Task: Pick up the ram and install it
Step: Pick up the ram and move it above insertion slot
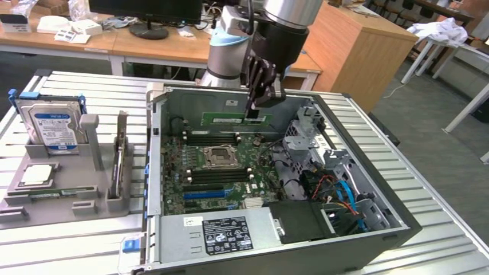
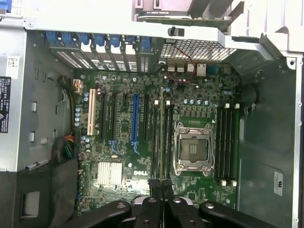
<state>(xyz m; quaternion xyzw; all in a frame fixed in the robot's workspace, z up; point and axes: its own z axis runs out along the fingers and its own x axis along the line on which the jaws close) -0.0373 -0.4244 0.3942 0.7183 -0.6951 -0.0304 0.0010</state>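
Gripper (image 1: 256, 107) is clamped on the ram (image 1: 229, 118), fingers (image 2: 155, 190) pinched together on its upper edge, toward the stick's end on the exterior view's right. I read the ram as a long, thin green board with a pale label strip. It is held level and on edge, hanging in the air, not seated. It sits inside the open case (image 1: 157, 172), well above the near bank of black slots (image 1: 210, 139), on the near side of the CPU socket (image 1: 219, 154) on the motherboard (image 1: 194, 177). The arm (image 1: 283, 23) drops in from above, wrist pointing straight down into the case. The hard drive (image 1: 52, 123) stands in the grey fixture (image 1: 91, 197), well apart on the exterior view's left.
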